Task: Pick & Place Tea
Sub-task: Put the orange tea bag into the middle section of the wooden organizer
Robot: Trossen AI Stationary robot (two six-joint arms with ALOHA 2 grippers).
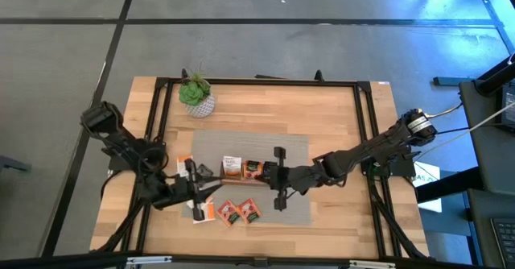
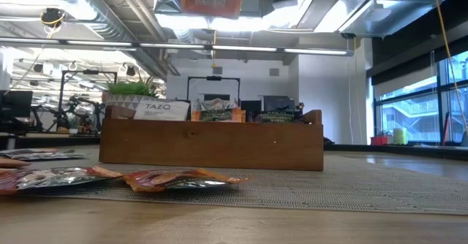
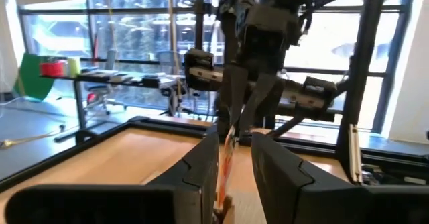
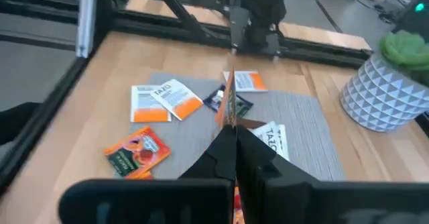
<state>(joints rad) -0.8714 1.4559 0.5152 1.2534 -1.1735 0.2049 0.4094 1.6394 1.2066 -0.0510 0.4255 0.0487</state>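
The long brown wooden tray [image 2: 212, 146] stands on a grey woven mat [image 1: 294, 208] near the middle of the wooden tabletop [image 1: 338, 120]. Flat square sachets stand on edge in it: a white TAZO one [image 2: 161, 110] at one end, orange ones [image 2: 216, 112] with a dark label in the middle, dark ones [image 2: 281, 116] at the other end.

Above the mat, between the tray and the front edge, the two grippers meet over one orange sachet [image 4: 228, 106] held on edge in the air. The right gripper [image 4: 234, 140] is clenched on it. The left gripper [image 3: 233, 158] has its fingers parted, one either side of the thin packet.

Loose red foil sachets [image 1: 239, 213] and white-and-orange ones [image 4: 166, 100] lie flat on the mat towards the front edge. A green plant in a faceted white pot [image 1: 196, 94] sits near the back edge.
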